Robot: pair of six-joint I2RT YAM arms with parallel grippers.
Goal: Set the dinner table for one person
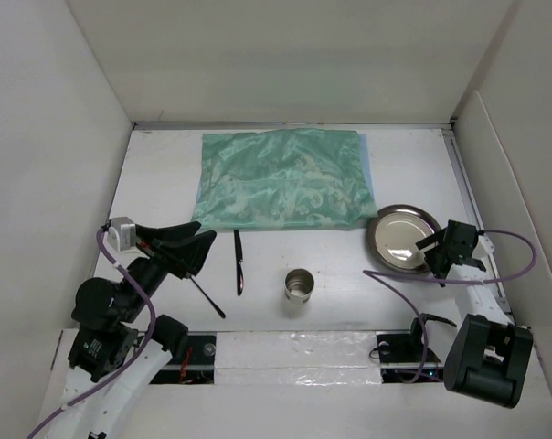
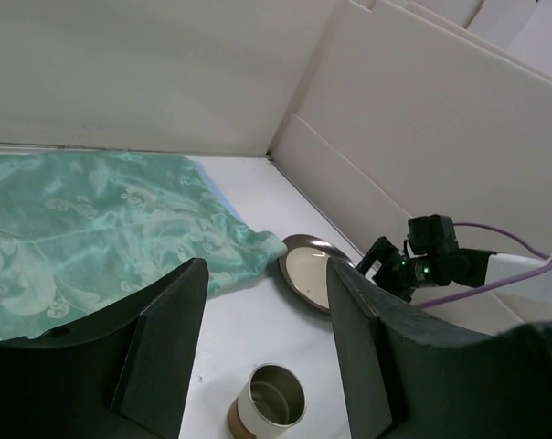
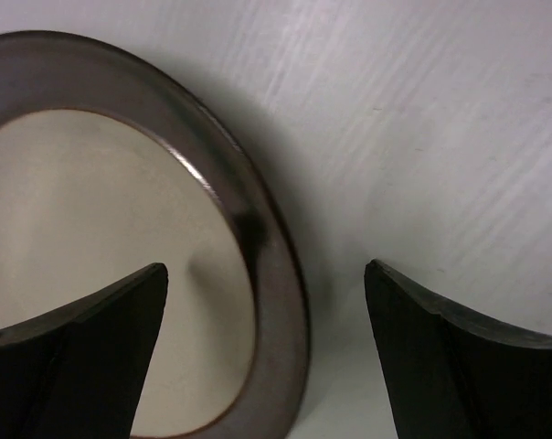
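Tabletop check: the large flat white rectangular tabletop point(image 1: 349, 274), walled in white on three sides, fills the top view and carries everything. A mint-green patterned cloth mat point(image 1: 281, 178) lies flat at its far centre. A round plate with a dark glossy rim and pale centre point(image 1: 399, 236) sits just off the mat's near right corner. A small metal cup point(image 1: 299, 286) stands upright near the middle, apart from both.

A dark slim utensil point(image 1: 238, 262) lies left of the cup. A second thin dark utensil point(image 1: 206, 294) lies at an angle just beside the left end effector point(image 1: 203, 247); contact between them cannot be judged.

The left end effector is released, fingers spread and nothing between them; its wrist view looks past them to the cup point(image 2: 269, 402) and plate point(image 2: 308, 270).

The right end effector point(image 1: 433, 254) is also released, at the plate's right edge. In its wrist view the fingers straddle the plate rim point(image 3: 267, 247), one over the plate, one over bare tabletop point(image 3: 422, 137).
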